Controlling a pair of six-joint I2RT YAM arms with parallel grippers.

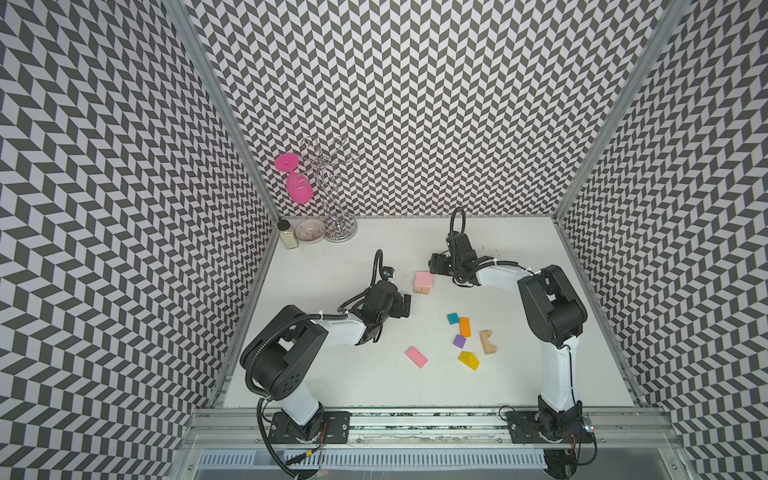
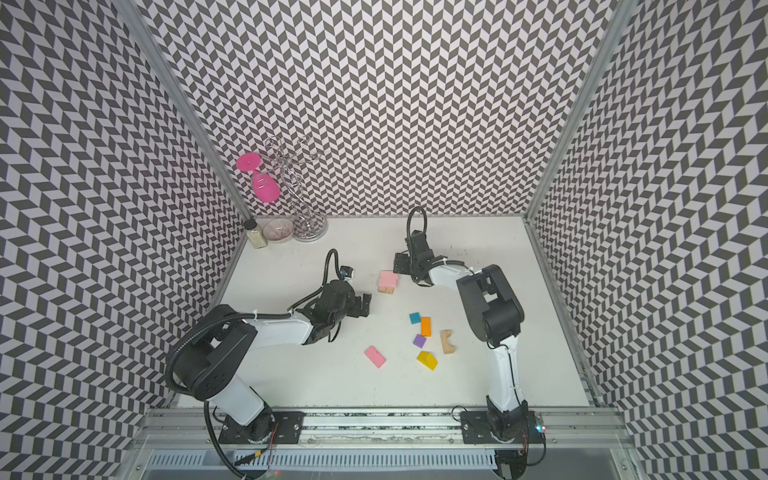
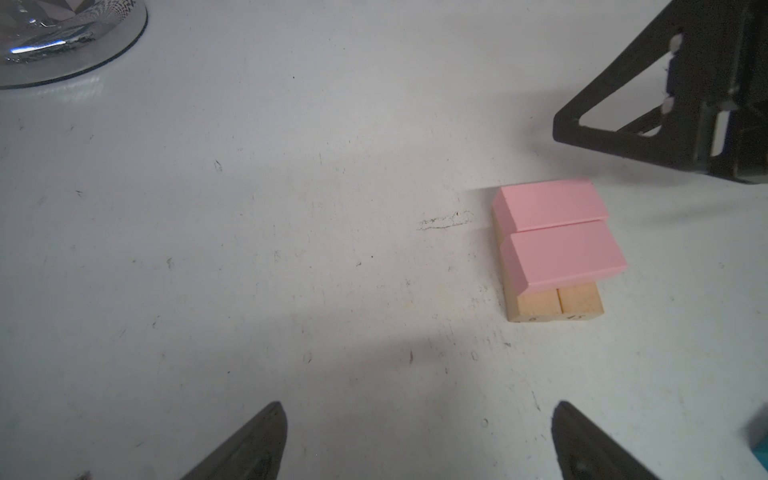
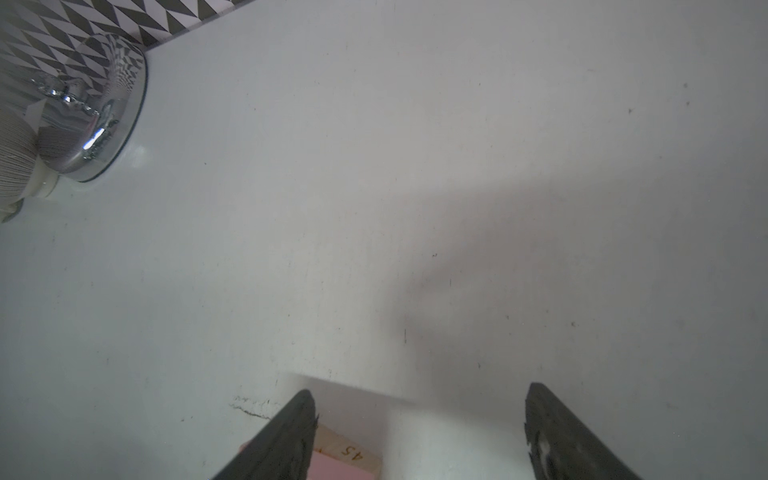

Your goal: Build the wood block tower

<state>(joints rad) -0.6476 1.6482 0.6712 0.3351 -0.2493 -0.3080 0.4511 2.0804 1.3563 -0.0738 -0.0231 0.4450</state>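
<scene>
- So, the tower (image 1: 423, 284) is still short: two tan bars (image 3: 536, 307) lie side by side on the white table (image 1: 332, 382), and two pink slabs (image 3: 557, 203) lie across them.
- It sits near the middle of the table, a bit toward the back.
- The right gripper (image 1: 434, 264) is just beside the tower, on its far right side. Its jaws are apart and hold nothing.
- In the right wrist view, a corner of the tower peeks out by one finger (image 4: 282, 440).
- The left gripper (image 1: 406, 305) is near the tower, on its near left side, not touching it. Its jaws are wide apart and empty too.
- Closer to the front lie loose blocks: a teal cube (image 1: 453, 318) just beside an orange slab (image 1: 464, 326), a purple cube (image 1: 459, 341), a tan arch (image 1: 487, 342), a yellow roof piece (image 1: 468, 360), and a third pink slab (image 1: 417, 357) off to the left.
- A shiny metal stand (image 1: 340, 232) is in the back left corner.
</scene>
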